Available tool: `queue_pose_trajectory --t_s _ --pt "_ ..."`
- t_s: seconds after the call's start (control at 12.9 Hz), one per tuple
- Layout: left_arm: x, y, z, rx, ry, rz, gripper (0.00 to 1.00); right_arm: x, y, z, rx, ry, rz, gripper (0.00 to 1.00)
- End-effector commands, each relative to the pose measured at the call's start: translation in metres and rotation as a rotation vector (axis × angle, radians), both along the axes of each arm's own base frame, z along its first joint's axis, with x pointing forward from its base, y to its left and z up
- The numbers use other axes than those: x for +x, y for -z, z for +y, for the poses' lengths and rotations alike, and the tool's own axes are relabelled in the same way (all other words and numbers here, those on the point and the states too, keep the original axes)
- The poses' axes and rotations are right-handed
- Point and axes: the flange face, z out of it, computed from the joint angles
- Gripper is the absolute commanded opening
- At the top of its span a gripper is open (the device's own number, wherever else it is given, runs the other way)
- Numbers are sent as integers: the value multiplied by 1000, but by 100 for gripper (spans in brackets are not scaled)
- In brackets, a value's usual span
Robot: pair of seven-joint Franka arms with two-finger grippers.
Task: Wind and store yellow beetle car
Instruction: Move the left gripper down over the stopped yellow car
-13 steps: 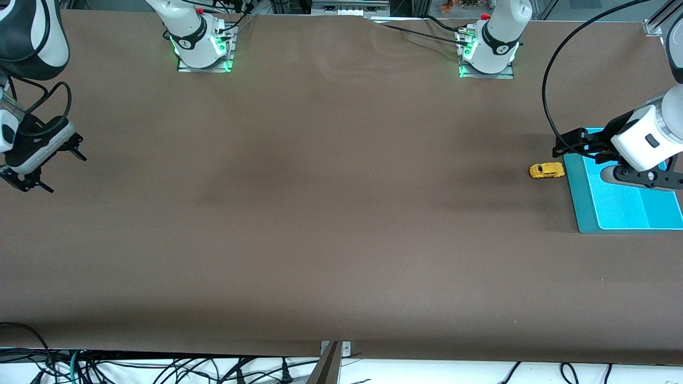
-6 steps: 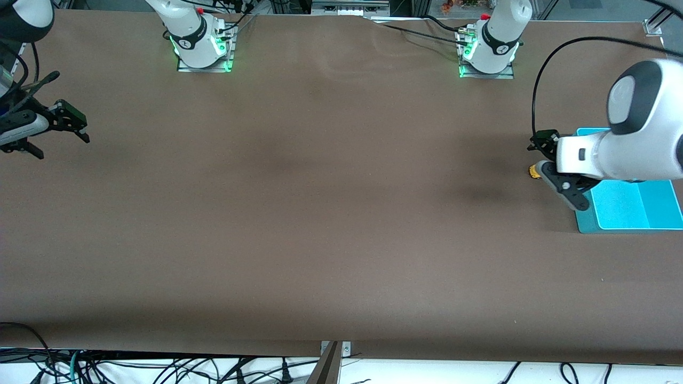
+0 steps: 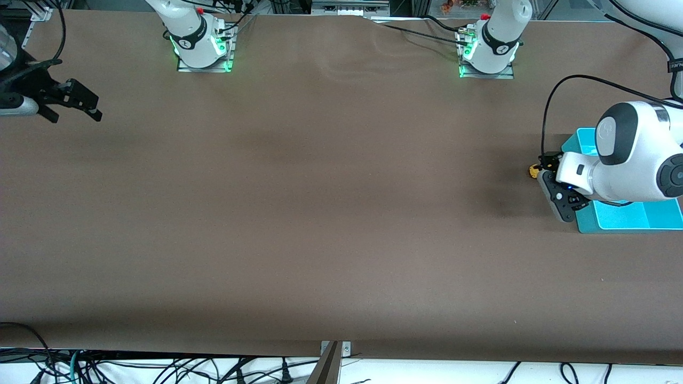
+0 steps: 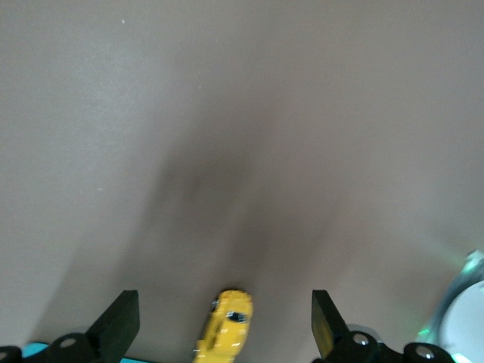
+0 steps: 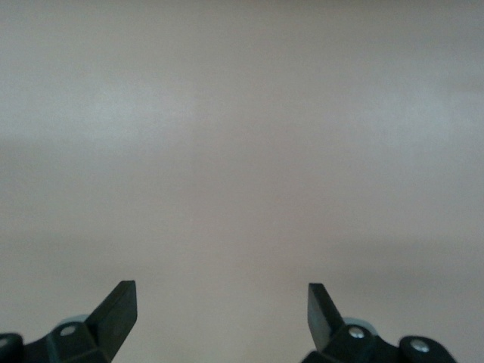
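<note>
Yellow beetle car (image 4: 224, 327) lies on the brown counter (image 3: 320, 213) beside a turquoise tray (image 3: 619, 216), lengthwise between the released left end effector (image 4: 224, 321) fingers; right end effector (image 3: 74, 104), released, moves well apart

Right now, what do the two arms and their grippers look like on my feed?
Both arms are glossy white with dark grey joint caps, on bases ringed in green light. A black cable loops off the left arm. The left gripper and right gripper are black with flat, wedge-shaped jaws; the right arm carries a small red fitting near its base.
</note>
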Motion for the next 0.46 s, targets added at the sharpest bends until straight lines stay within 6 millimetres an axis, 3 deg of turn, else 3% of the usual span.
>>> queue_pose_trajectory --t_s 0.0,0.08,0.23,0.39 --pt "-20 8 9 -5 203 -60 100 -8 -19 18 13 100 31 100" --pt "-27 21 21 -12 216 -61 100 -6 -21 22 13 90 28 100" --pt "-42 46 25 -9 270 -92 100 3 -22 39 -4 46 42 100" --pt "-60 62 30 3 299 -128 100 17 -19 44 -46 4 82 100"
